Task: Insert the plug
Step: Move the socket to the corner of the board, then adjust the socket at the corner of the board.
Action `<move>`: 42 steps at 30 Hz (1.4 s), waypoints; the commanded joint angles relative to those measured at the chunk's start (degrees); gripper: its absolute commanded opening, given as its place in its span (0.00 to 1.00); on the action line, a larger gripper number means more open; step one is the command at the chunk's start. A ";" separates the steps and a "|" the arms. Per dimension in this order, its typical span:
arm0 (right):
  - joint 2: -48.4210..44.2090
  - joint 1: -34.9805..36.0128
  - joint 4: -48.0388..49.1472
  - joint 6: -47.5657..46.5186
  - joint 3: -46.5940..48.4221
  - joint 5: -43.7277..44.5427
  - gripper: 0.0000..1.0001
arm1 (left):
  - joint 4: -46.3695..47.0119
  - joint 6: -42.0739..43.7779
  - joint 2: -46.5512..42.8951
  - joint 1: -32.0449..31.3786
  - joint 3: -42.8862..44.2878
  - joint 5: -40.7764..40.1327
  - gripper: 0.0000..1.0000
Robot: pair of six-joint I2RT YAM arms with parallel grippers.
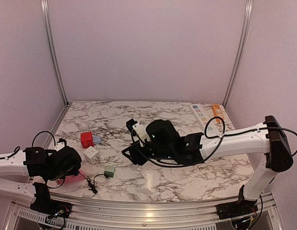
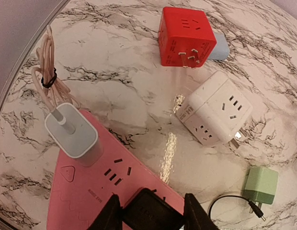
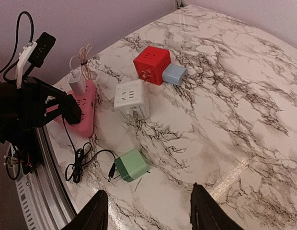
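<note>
The left tool (image 2: 151,221) is closing its two fingers (image 2: 110,214) on a black plug (image 2: 149,207), gripping it from both sides. The plug is hanging directly over the near end of a pink power strip (image 2: 79,194), which is lying on the marble counter (image 2: 134,81). Whether its prongs are touching the slots is hidden by the plug body. A pale grey USB charger (image 2: 74,133) is sitting in the far end of the strip, with its pinkish cable (image 2: 45,72) lying bundled on the counter beyond it.

A thin black cable (image 2: 227,199) is curling across the counter, its barrel tip lying just beside a green adapter (image 2: 261,184). A white cube socket (image 2: 213,112) is resting between the green adapter and a red cube socket (image 2: 184,36). A light blue adapter (image 2: 221,45) is pressing against the red cube's side.

The right tool (image 3: 151,211) is hovering over bare marble with its fingers (image 3: 98,212) spread apart and nothing between them, well apart from the strip and near the green adapter.
</note>
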 commanded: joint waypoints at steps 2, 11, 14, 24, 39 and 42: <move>0.20 0.19 2.49 0.81 -0.01 -1.38 0.53 | -9.78 -8.20 -3.91 1.10 -0.96 -5.21 0.24; 5.08 0.26 3.42 -2.02 1.38 -12.70 0.51 | -10.10 -7.03 -1.42 1.92 1.50 -6.70 0.57; 8.27 0.62 2.10 -3.49 3.67 -16.21 0.50 | -10.15 -6.26 -1.51 1.92 2.71 -7.52 0.66; 20.82 5.28 -0.95 -10.47 18.25 -20.69 0.44 | -10.15 -2.04 -3.26 1.73 7.74 -6.87 0.83; 43.90 4.76 5.74 -1.56 49.16 -20.91 0.40 | -9.40 -2.70 -18.53 1.75 6.83 -11.65 0.84; 47.46 4.55 5.20 -0.92 53.96 -20.35 0.40 | -9.16 -2.94 -20.50 1.75 5.54 -11.11 0.84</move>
